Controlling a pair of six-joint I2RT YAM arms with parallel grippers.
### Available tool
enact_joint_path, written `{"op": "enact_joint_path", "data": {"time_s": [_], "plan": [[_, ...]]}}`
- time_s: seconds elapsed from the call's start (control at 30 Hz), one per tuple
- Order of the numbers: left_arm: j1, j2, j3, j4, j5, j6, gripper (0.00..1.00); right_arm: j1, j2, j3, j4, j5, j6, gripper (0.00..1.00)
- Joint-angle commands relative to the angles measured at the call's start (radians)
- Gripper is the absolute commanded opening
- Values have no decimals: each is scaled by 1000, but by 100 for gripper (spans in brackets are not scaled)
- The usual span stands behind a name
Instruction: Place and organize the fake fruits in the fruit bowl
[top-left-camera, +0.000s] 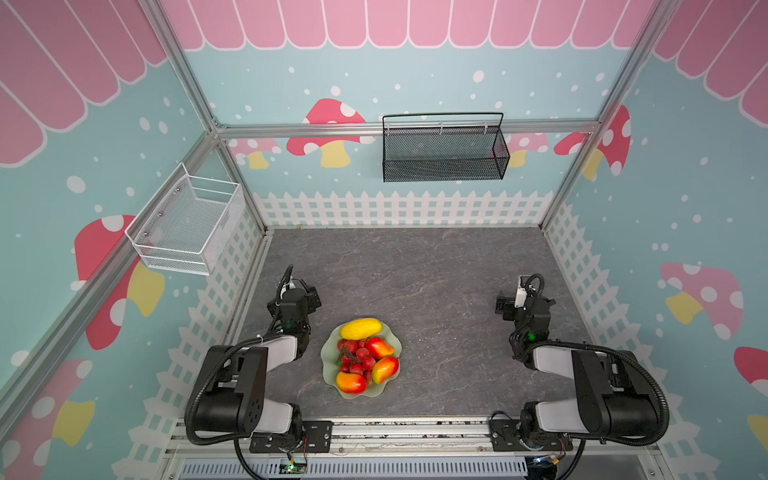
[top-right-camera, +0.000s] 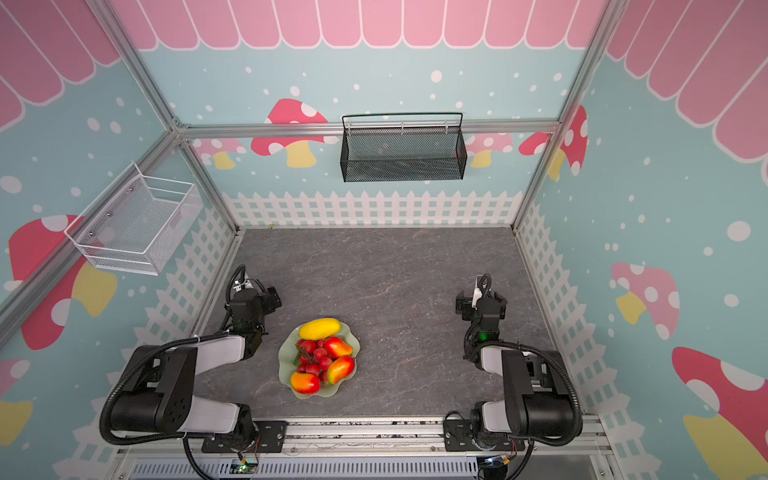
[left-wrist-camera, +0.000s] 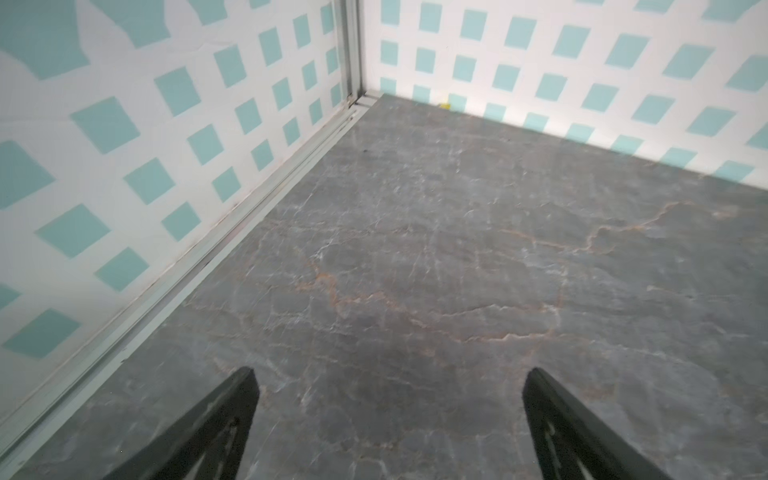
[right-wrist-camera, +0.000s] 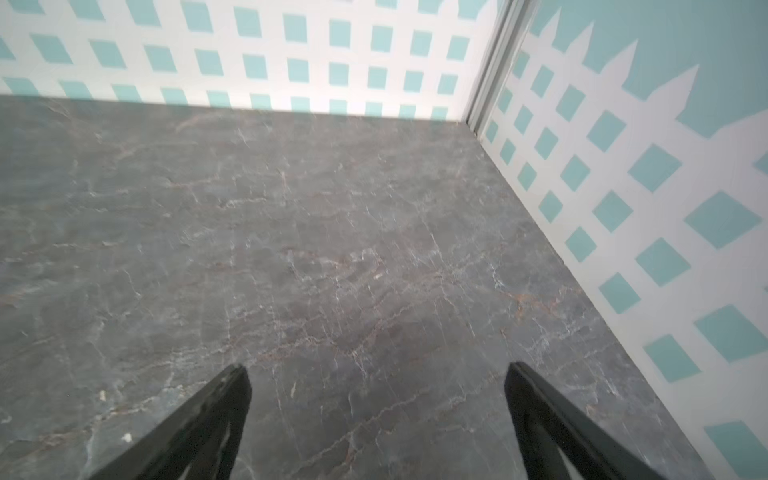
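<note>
Red-to-yellow mango-shaped fruits (top-left-camera: 384, 369) partly hide the bunch of small red berries (top-left-camera: 361, 353). Both wrist views crop the black gripper fingers (left-wrist-camera: 232, 399).

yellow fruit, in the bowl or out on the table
In: the yellow oblong fruit lies inside the pale green fruit bowl at its far edge, just behind the red berries.

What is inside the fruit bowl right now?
The fruit bowl holds the yellow oblong fruit, the red berry bunch and three mango-shaped fruits. The bowl's floor under them is covered, so anything beneath cannot be seen.
</note>
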Motion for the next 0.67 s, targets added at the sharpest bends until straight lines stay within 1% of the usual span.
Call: {"op": "enact_joint_path", "data": {"time_s": [0.0, 0.03, 0.07, 0.1, 0.13, 0.17, 0.23, 0.27, 0.3, 0.33, 0.37, 0.4, 0.43, 0.47, 0.5, 0.53, 0.57, 0.63], "plan": [[-7, 28, -73, 262, 73, 62, 100, -13, 78, -30, 262, -104, -52, 99], [-6, 10, -55, 215, 60, 51, 100, -13, 82, -49, 304, -143, -70, 99], [-7, 38, -45, 258, 19, 51, 100, -12, 94, -63, 326, -162, -79, 99], [-12, 62, -47, 297, 24, 71, 100, -12, 107, -77, 372, -171, -82, 99], [-16, 41, -40, 245, 29, 67, 100, -13, 110, -81, 384, -175, -82, 99], [-16, 26, -32, 201, 33, 62, 100, -12, 102, -77, 366, -172, -83, 99], [-20, 59, -3, 207, 21, 80, 100, -11, 106, -75, 365, -172, -84, 98], [-32, 42, 12, 144, 14, 81, 100, -12, 105, -74, 361, -173, -84, 98], [-34, 41, 16, 131, 27, 88, 100, -11, 106, -71, 359, -172, -83, 98], [-35, 58, 7, 175, 23, 99, 100, -11, 107, -72, 360, -173, -84, 98], [-36, 56, 4, 181, 23, 100, 100, -11, 103, -75, 359, -173, -84, 98], [-37, 43, 12, 144, 33, 94, 100, -8, 103, -77, 364, -173, -89, 98], [-37, 47, 18, 139, 38, 100, 100, -3, 102, -83, 374, -174, -97, 98], [-36, 59, 12, 170, 35, 107, 100, 2, 99, -94, 391, -180, -104, 98], [-36, 54, 20, 153, 38, 104, 100, 4, 97, -102, 409, -184, -109, 98], [-37, 51, 23, 134, 41, 99, 100, 4, 98, -103, 411, -182, -108, 98], [-35, 57, 20, 151, 41, 104, 100, 4, 100, -99, 406, -174, -103, 98], [-35, 49, 17, 142, 42, 101, 100, 3, 97, -105, 410, -120, -81, 98]]}}
